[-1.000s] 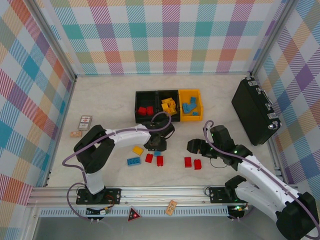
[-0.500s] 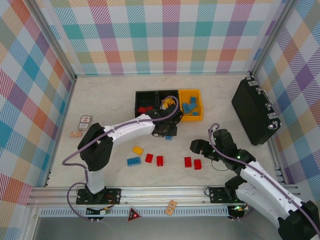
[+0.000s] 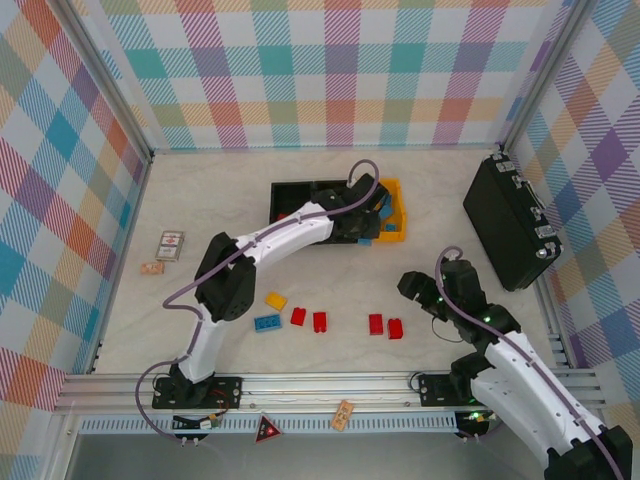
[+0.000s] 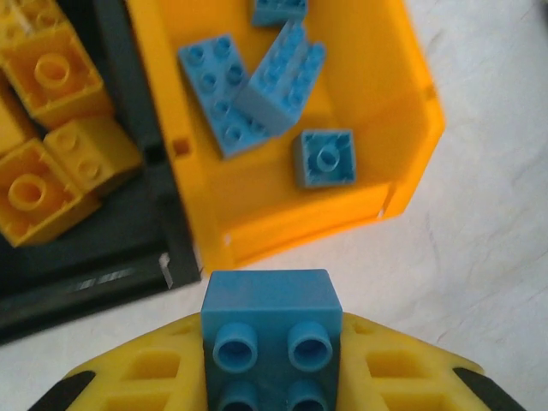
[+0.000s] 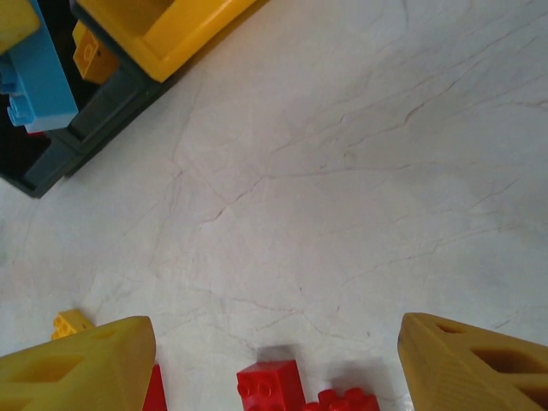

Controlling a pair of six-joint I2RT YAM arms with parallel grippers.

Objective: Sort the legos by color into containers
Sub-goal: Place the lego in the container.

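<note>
The jaws of the left gripper [image 4: 271, 364] are closed tight on a blue brick [image 4: 271, 308]. The brick is held over the table [image 4: 497, 214], just near of the orange bin [image 4: 300, 218], where other blue bricks [image 4: 257, 94] are already lying. The opening of the bin lies straight to the far side, so a short move forward is judged necessary before release. The jaws of the right gripper [image 5: 278, 342] are spread wide and empty, above some red bricks [image 5: 270, 381]. Compared with one second ago, the blue brick has been carried from the middle of the table to the bin, and the right gripper has been drawn back to the right.
</note>
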